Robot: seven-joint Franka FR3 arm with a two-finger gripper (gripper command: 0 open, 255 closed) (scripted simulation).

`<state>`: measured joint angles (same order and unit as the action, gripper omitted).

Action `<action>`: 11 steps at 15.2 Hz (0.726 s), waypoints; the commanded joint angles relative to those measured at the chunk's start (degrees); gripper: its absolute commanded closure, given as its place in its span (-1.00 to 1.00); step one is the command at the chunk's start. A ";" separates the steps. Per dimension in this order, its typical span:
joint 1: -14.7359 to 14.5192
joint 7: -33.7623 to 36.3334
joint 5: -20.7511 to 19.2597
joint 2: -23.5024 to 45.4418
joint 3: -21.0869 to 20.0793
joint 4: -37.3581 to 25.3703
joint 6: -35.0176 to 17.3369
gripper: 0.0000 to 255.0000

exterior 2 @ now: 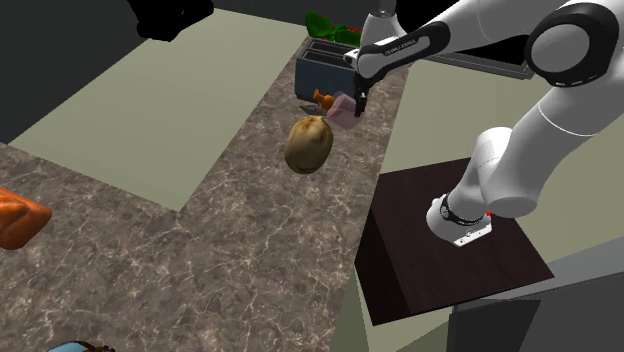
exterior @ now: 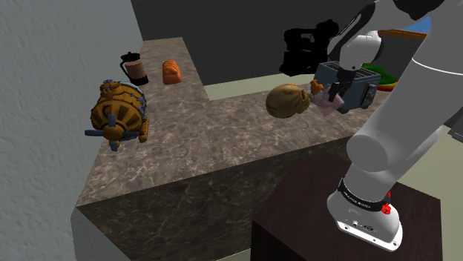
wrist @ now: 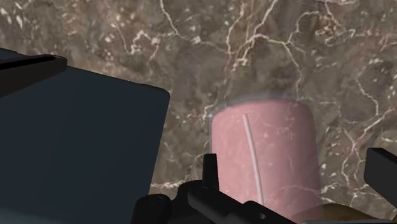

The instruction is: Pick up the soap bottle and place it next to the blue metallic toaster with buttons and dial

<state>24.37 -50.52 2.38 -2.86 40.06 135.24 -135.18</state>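
The soap bottle [wrist: 264, 159] is pink with an orange pump [exterior: 318, 86]. It sits tilted just beside the dark blue toaster [exterior: 355, 87], low over the brown marble counter [exterior: 222, 141]. My gripper [wrist: 296, 167] straddles the bottle from above and is open. One finger [wrist: 210, 170] lies against the bottle's side and the other finger [wrist: 383, 168] stands clear of it. In the second exterior view the bottle [exterior 2: 345, 112] hangs under the gripper [exterior 2: 356, 95], in front of the toaster [exterior 2: 322, 66]. The toaster's dark side [wrist: 76, 146] stands close by the bottle.
A brown rounded lump [exterior: 288, 100] lies on the counter close to the bottle. Farther along the L-shaped counter stand a coffee press [exterior: 133, 68], an orange object [exterior: 172, 71] and a brown-and-blue barrel-like thing [exterior: 119, 111]. Green items [exterior: 382, 76] lie behind the toaster. The dark stand [exterior: 326, 222] is at the lower right.
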 commanded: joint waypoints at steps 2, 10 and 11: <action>0.31 2.56 -3.40 -3.83 -0.46 -2.06 5.01 -1.00; 0.52 3.19 -4.24 -4.94 -0.75 -2.74 6.57 -1.00; 0.52 3.19 -4.24 -4.94 -0.75 -2.74 6.57 -1.00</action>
